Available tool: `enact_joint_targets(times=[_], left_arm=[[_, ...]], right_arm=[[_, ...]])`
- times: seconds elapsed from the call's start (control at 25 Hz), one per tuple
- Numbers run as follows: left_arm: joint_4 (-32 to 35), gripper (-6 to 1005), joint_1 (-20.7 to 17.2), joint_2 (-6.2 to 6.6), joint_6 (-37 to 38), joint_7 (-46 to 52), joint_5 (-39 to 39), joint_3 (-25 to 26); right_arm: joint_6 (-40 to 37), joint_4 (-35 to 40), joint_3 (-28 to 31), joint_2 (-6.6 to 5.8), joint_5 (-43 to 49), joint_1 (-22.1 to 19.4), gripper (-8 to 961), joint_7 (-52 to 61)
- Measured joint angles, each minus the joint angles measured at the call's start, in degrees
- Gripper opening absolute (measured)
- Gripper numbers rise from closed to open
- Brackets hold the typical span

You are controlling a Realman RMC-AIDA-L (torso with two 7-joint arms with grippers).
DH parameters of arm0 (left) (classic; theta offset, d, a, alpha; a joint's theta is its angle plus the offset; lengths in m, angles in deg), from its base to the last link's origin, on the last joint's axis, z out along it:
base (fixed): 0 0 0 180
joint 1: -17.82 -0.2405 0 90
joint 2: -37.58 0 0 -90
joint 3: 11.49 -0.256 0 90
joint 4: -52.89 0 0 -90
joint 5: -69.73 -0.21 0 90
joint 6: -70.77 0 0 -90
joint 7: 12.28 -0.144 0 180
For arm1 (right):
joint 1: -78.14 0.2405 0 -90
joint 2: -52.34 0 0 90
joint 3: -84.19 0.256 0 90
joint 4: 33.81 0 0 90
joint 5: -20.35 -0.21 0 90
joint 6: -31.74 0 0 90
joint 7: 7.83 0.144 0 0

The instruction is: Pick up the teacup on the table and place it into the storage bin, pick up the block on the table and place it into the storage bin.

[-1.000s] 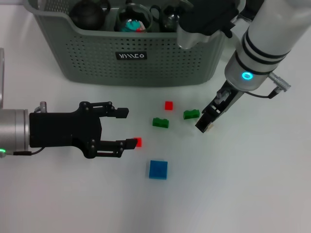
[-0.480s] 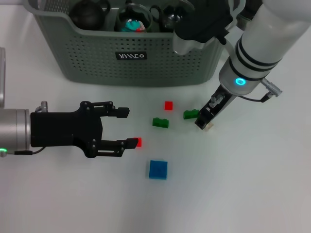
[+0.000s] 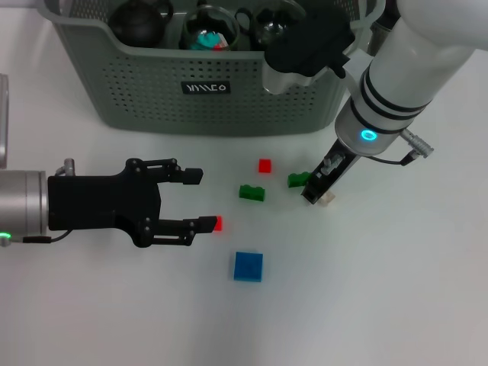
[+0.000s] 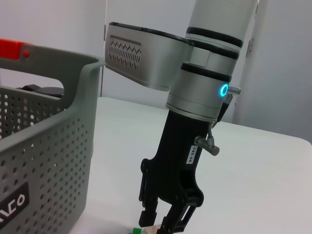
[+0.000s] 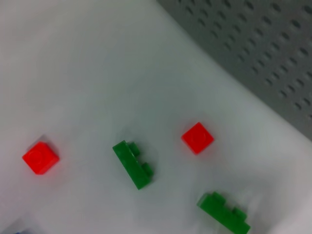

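Observation:
Several small blocks lie on the white table: a red block, a green block, a second green block, a tiny red block and a blue block. My right gripper points down, closing, just right of the second green block; the left wrist view shows its tips close to the table. My left gripper hovers open, its lower fingertip beside the tiny red block. The storage bin stands at the back. No teacup is in view on the table.
Inside the bin sit a dark round pot and glass vessels. The right wrist view shows two red blocks and two green ones below the bin's perforated wall.
My right gripper has shifted left and down toward the green block near the bin's right end. The left arm and the blocks have stayed put.

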Motion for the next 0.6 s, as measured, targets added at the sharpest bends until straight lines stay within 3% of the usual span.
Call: enact_joint_targets(times=[0.4,0.6], left_arm=[[0.0,765,-0.3,0.02,0.0,0.0,0.0,0.1],[0.0,765,-0.6,-0.03,0.2,0.0,0.0,0.2]], right_arm=[[-1.1,2.4,-0.5,-0.40,-0.3,-0.9,225,-0.2],[-9.2,13.0,2.9,-0.89,-0.2,-4.0,203,-0.8]])
